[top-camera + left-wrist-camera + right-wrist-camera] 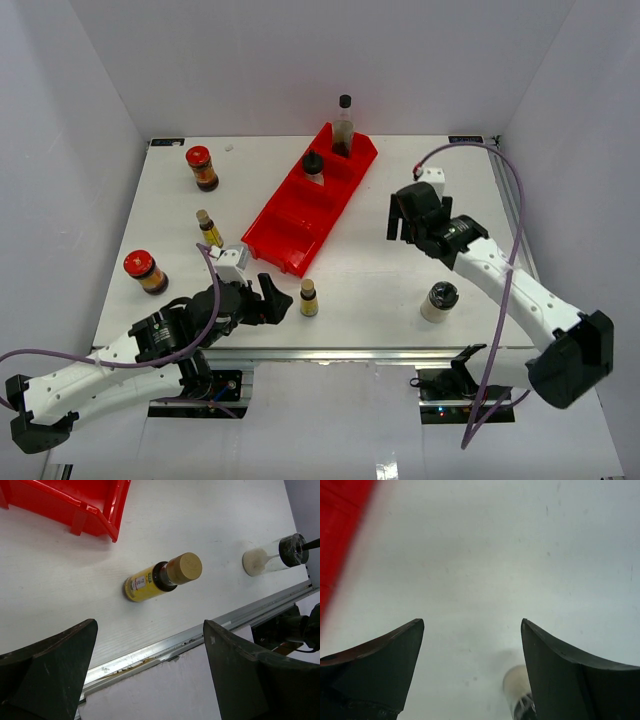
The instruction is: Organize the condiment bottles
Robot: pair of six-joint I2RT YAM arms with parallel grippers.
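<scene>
With only the tall clear bottle (pixel 344 122) and one shaker (pixel 313 166) standing in the red tray (pixel 290 225) at its twelve-o'clock end, five condiment bottles (pixel 309 297) stood loose on the surface (pixel 380 290) from ten round to four o'clock, while the left pincer (pixel 279 298) and right pincer (pixel 400 224) both gaped apart, empty.

1. A white table (pixel 400 280) sits under even, soft light.
2. 3 plain pale sides enclose it: back wall (pixel 320 60), left wall (pixel 60 150), right wall (pixel 590 110).
3. An aluminium rail (pixel 350 352) edges its near side.
</scene>
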